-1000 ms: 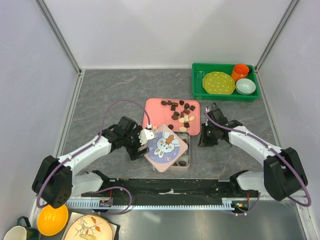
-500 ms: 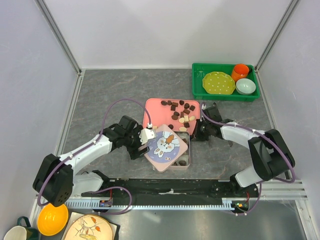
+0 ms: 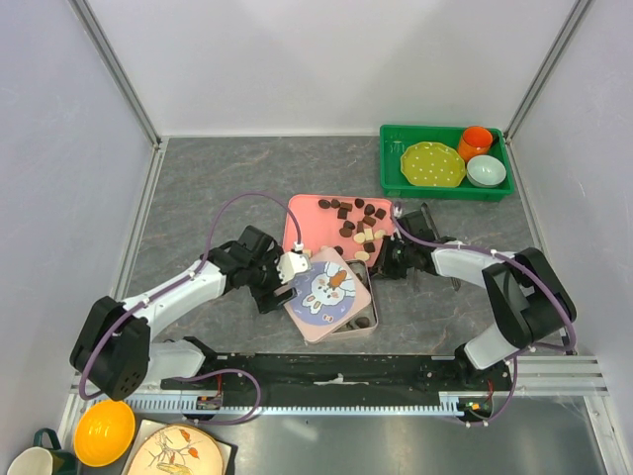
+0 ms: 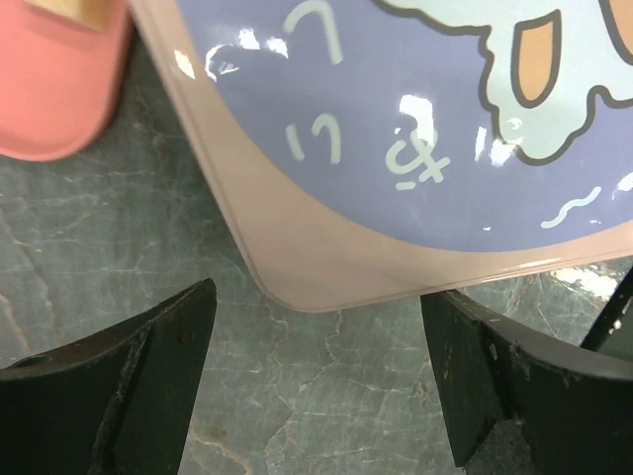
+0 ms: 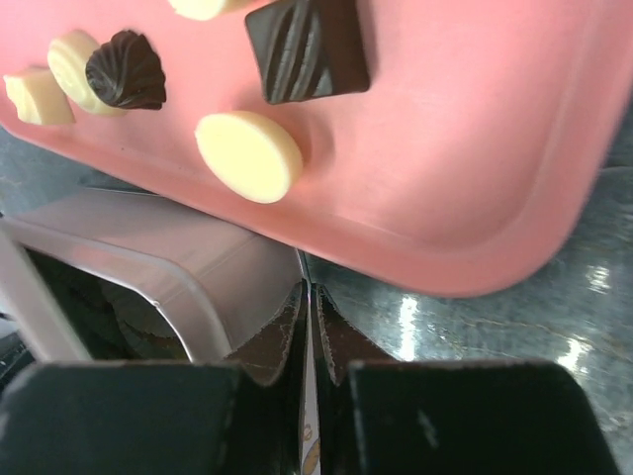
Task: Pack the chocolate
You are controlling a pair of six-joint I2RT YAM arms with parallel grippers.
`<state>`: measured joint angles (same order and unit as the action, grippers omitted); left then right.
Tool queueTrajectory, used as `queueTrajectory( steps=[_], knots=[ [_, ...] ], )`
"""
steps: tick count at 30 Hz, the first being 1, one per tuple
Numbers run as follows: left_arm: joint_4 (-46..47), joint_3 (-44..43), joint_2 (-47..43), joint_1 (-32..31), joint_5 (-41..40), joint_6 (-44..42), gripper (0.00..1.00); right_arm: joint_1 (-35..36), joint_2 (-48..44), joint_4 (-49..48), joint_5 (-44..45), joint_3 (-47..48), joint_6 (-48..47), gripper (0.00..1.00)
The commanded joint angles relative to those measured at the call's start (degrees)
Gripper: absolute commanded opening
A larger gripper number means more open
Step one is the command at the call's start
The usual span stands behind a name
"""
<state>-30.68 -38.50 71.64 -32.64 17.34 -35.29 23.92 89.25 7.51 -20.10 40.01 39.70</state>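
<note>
1. Grey veined counter, bearing everything below
2. Green bin at the far right, holding a yellow dotted plate, an orange cup and a pale bowl; well apart from both arms' working ends
3. Pink tray mid-counter, its near edge meeting the far end of the tin
4. Pale tin just nearer than the tray, mostly covered by its lid, uncovered only along the right side
5. Pink lid with a rabbit on a purple disc, lying askew across the tin, its left corner jutting out over bare counter
6. Left gripper low at that jutting corner, spread wide, one finger on each side of it and neither touching; holding nothing
7. Right gripper at the tin's far right corner, close under the tray's rounded corner, fingers pressed together; thin pale sliver between the tips, perhaps only a gap, too narrow to make out
8. Chocolate: most pieces scattered over the right half of the tray, dark and cream mixed, among them a ridged dark square and a cream oval near the right gripper; a few dark pieces already inside the tin at its uncovered near right corner
</note>
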Motion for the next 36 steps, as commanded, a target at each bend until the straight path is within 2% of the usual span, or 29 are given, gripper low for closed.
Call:
queueTrajectory(
  steps=[1, 21, 28, 36],
  knots=[
    [2.6, -3.9, 0.3, -0.9, -0.2, -1.7, 0.91, 1.5, 1.4, -2.9, -3.4, 2.4, 0.6, 0.1],
    [1.5, -5.8, 0.8, -3.0, -0.8, -0.1, 0.9, 4.3, 0.5, -3.9, -4.2, 1.8, 2.4, 0.1],
    [1.4, -6.5, 0.4, -3.5, -1.3, 0.7, 0.9, 7.3, 1.0, -5.5, -3.1, 0.7, 4.3, 0.1],
    [0.8, -6.9, -0.8, -3.6, -2.2, 1.2, 0.9, 7.2, -0.7, -4.8, -1.3, -1.4, 3.3, 0.1]
  ],
)
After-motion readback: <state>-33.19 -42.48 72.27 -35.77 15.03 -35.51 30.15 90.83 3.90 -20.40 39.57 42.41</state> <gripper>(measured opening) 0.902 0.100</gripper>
